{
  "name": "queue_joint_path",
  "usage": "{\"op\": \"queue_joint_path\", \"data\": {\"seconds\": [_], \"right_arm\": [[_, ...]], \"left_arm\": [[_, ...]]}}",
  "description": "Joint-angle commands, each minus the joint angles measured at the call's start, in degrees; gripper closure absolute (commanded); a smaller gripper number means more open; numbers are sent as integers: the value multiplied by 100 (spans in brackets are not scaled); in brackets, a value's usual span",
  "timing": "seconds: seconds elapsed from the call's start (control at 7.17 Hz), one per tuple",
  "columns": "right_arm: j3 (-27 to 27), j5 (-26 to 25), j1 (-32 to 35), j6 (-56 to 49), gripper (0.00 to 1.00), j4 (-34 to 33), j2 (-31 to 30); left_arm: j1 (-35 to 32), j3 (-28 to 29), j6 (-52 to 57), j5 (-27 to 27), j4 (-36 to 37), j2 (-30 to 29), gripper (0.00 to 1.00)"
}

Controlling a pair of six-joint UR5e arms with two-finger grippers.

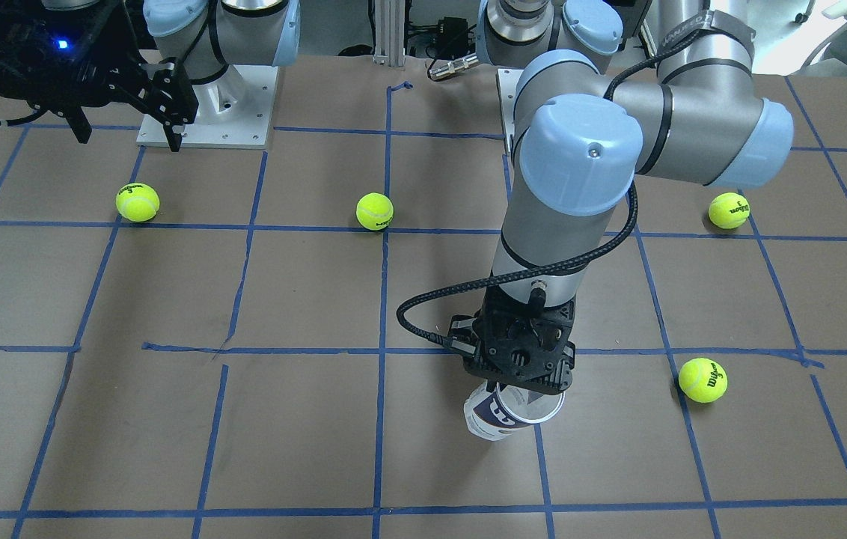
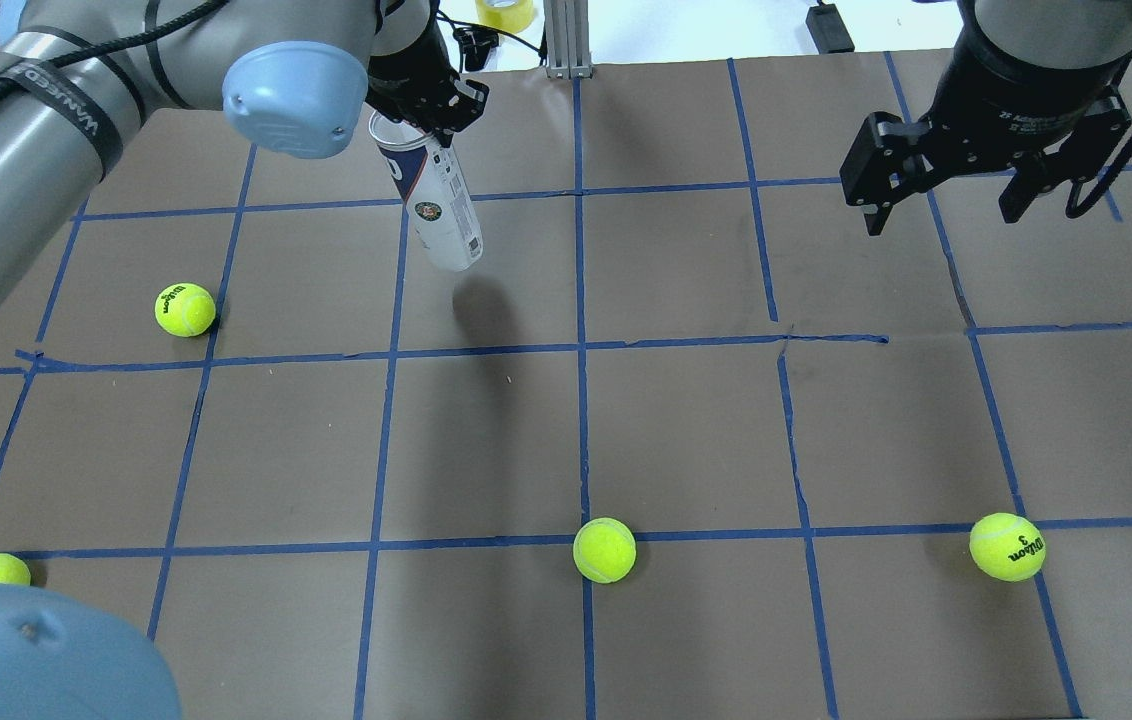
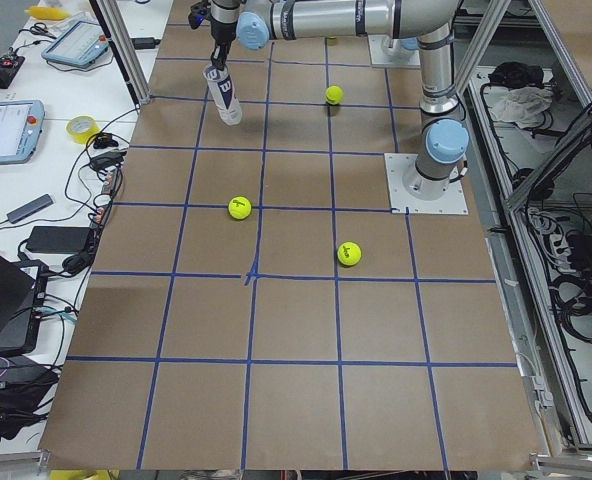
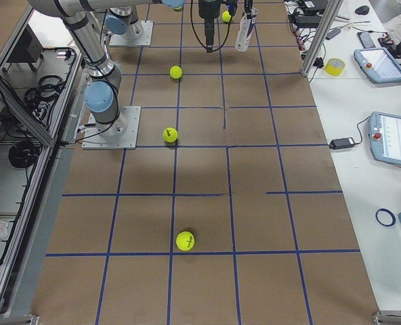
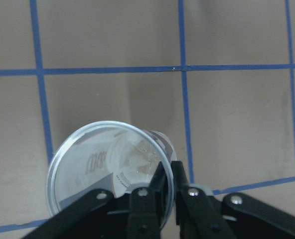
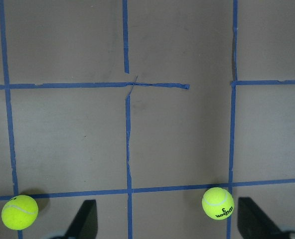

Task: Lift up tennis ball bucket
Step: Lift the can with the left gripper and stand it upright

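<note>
the table (image 3: 296, 330) is covered in brown paper, marked into squares by blue tape lines (image 3: 276, 361). beside it runs a white bench (image 4: 349, 176) carrying two screen pendants (image 4: 395, 139), a yellow tape roll (image 4: 334, 66) and a blue ring (image 4: 385, 217). an aluminium post (image 4: 319, 30) stands at the table's edge. light is even.

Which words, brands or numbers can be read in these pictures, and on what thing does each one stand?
"Wilson 3": black print on the yellow-green tennis ball.
Slim clear-plastic tennis ball bucket: label print and barcode too blurred to read.
Black right gripper: white print on its body, too small to be sure.
</note>
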Motion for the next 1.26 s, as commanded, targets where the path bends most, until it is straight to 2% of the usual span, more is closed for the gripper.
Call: {"op": "queue_joint_path", "data": {"seconds": [0.0,0.7,0.84,0.98,1.12], "right_arm": [[0,-2,8,-55,0,-32,5],[0,33,-1,-46,0,-32,5],[0,59,-1,-37,0,-41,5],[0,60,-1,-37,0,-41,5],[0,68,-1,-28,0,-41,5]], "left_arm": [[-271,237,83,408,96,-269,100],[-308,55,92,401,596,-455,100],[-342,-51,57,409,719,-455,87],[-378,-78,65,410,833,-455,33],[-378,-69,48,410,834,-438,0]]}}
